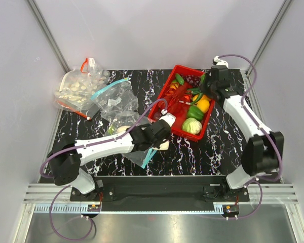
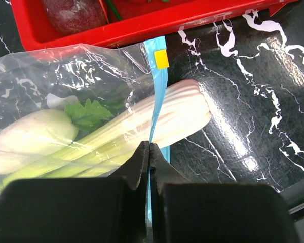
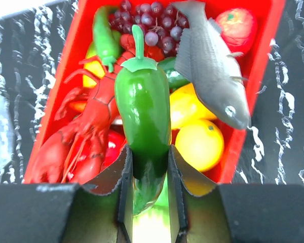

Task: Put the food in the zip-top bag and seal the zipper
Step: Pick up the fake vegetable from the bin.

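Note:
My left gripper (image 2: 150, 147) is shut on the teal-blue zipper (image 2: 157, 101) of the zip-top bag (image 2: 50, 76), which lies flat beside the red basket (image 2: 142, 23). The leek (image 2: 177, 114) lies in the bag with its white end poking out past the zipper. A white radish (image 2: 35, 136) is inside the bag. A yellow slider (image 2: 161, 58) sits at the zipper's far end. My right gripper (image 3: 147, 157) is shut on a small green pepper (image 3: 142, 106), held over the basket (image 3: 253, 76). In the top view the left gripper (image 1: 159, 132) is by the basket's near-left side and the right gripper (image 1: 200, 93) is above the basket.
The basket (image 1: 178, 132) holds a grey fish (image 3: 207, 66), a red lobster (image 3: 86, 131), grapes (image 3: 152, 23), yellow fruit (image 3: 202, 144) and a cabbage (image 1: 192, 125). A second clear bag (image 1: 116, 101) and a red-zipper bag (image 1: 78, 88) lie at the back left.

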{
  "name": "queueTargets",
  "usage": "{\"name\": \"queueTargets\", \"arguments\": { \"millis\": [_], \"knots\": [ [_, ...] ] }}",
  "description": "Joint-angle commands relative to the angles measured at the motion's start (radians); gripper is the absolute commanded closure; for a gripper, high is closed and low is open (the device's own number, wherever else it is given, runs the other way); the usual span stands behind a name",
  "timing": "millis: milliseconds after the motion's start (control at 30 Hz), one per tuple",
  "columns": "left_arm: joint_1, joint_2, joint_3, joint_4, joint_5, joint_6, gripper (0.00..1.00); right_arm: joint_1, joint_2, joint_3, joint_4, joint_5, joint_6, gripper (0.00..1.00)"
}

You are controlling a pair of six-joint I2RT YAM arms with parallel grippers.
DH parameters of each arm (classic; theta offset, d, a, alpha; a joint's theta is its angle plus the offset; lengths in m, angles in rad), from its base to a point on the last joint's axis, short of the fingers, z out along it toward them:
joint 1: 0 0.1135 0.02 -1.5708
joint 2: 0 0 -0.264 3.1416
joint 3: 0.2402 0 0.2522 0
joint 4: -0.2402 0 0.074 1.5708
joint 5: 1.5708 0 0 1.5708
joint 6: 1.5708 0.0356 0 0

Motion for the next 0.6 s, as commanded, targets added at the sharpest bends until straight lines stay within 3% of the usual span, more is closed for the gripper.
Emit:
{"name": "queueTargets", "arguments": {
  "millis": [0,133,267,467,567],
  "knots": [
    [0.006,-0.05,-0.006,0.038,-0.023,0.014,1.0,-0.006,-0.149,-0.13,0.071,0.018,0.03,1.0],
    [0.007,-0.065,0.0,0.033,-0.046,0.023,1.0,-0.006,-0.259,-0.236,0.166,0.159,0.099,1.0],
    [0.007,-0.074,0.019,0.03,-0.059,0.027,1.0,-0.006,-0.35,-0.304,0.24,0.178,0.148,1.0],
    [0.007,-0.074,0.029,0.034,-0.056,0.024,1.0,-0.006,-0.375,-0.301,0.279,0.146,0.196,1.0],
    [0.007,-0.082,0.025,0.031,-0.049,0.024,1.0,-0.006,-0.397,-0.285,0.254,0.046,0.211,1.0]
  ]
}}
